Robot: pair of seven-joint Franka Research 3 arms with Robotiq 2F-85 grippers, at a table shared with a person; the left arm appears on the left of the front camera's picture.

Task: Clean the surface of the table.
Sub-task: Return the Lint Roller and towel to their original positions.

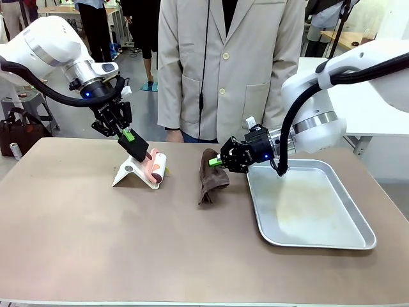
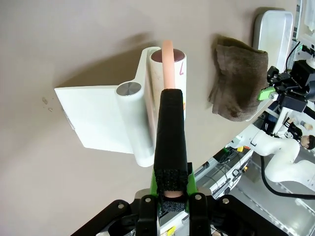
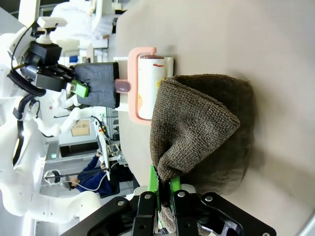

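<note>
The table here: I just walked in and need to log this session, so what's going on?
Two robot arms are set up to clean the table. The left pincer is shut on the black-covered handle of a lint roller, which sits in its white stand. The right pincer is shut on a brown cloth beside a silver tray. A person stands at the far side.

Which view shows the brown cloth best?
The right wrist view: the cloth is close up, pinched by the right gripper. The front view shows it small and crumpled; the left wrist view shows it off to the side.
</note>
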